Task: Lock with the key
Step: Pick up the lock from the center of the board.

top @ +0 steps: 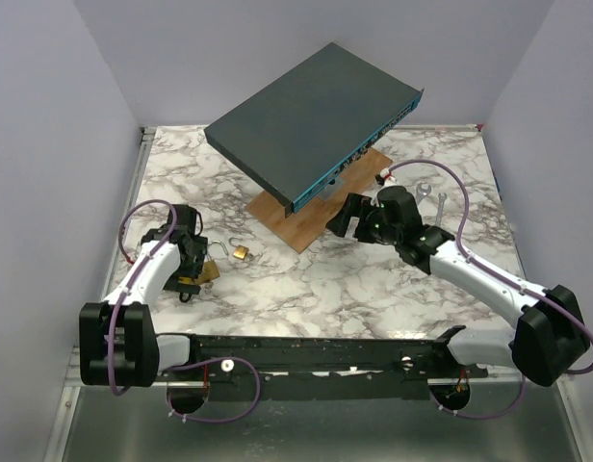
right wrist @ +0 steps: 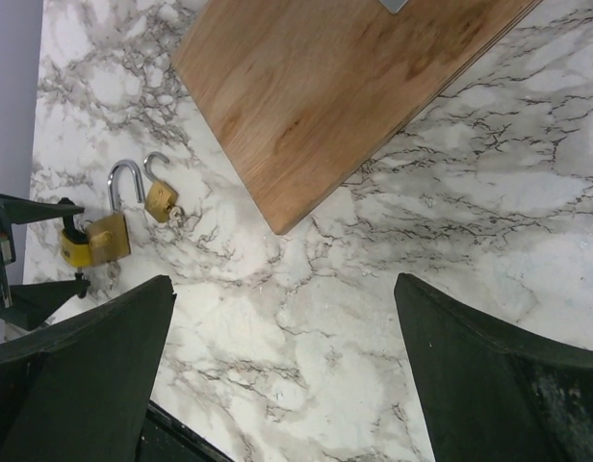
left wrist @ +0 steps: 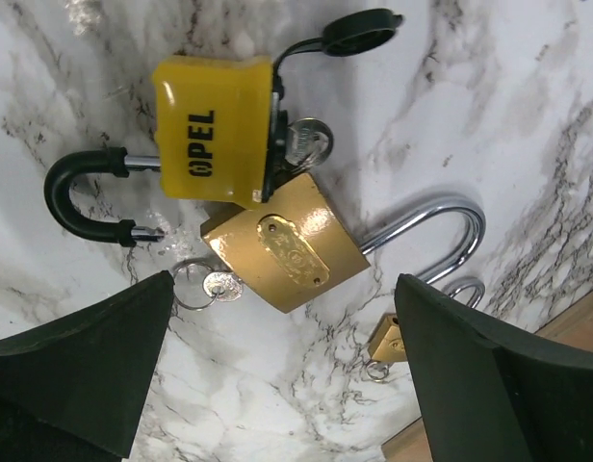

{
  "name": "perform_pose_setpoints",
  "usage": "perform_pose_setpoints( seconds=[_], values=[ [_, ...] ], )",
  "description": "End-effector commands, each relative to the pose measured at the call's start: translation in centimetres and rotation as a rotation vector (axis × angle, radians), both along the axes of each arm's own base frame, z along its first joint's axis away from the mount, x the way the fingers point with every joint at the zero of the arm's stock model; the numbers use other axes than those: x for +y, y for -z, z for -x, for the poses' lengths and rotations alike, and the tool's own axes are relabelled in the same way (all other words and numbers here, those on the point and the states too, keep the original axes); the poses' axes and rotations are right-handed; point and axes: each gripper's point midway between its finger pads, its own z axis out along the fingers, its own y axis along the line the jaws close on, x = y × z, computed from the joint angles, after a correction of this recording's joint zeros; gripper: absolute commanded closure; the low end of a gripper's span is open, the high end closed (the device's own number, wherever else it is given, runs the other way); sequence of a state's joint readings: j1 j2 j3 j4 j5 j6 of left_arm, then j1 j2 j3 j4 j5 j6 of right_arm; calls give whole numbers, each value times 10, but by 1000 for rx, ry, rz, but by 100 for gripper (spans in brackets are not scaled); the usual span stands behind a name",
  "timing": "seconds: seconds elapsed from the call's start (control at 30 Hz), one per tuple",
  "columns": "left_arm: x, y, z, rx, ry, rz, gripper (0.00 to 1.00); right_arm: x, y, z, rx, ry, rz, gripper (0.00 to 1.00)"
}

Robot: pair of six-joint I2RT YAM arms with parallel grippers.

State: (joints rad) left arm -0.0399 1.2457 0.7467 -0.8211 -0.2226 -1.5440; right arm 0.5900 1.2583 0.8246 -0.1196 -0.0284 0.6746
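Left gripper (left wrist: 282,318) spread wide over yellow padlock (left wrist: 212,130) — key (left wrist: 308,142) in its keyway, brass padlock (left wrist: 287,245) touching; right gripper (right wrist: 282,308) also apart, empty

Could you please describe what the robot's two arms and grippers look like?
Both arms have white link shells with black joints and bases. A purple cable loops along the left arm and another along the right arm. The left gripper and right gripper have broad, black, wedge-shaped fingers.
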Motion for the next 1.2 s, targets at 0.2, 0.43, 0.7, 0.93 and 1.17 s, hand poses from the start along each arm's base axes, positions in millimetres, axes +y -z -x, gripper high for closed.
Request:
perform_pose_setpoints(
  seconds=[0.2, 0.43, 0.7, 0.93, 1.17],
  values=[
    [7, 21, -4, 57, -242, 123, 11, -11, -20, 11, -41, -12, 18, 0],
    [5, 34, -12, 104, -269, 170, 31, -15, -24, 20, -36, 11, -28, 0],
    [-5, 36, -14, 109, -203, 216, 76, -5, -12, 35, -1, -50, -94, 0],
    [-22, 29, -7, 58, -104, 258, 100, 13, 4, 47, 26, -78, -202, 0],
    [-43, 13, -1, -30, -23, 305, 100, 65, 9, 70, -14, -154, -250, 0]
  ],
)
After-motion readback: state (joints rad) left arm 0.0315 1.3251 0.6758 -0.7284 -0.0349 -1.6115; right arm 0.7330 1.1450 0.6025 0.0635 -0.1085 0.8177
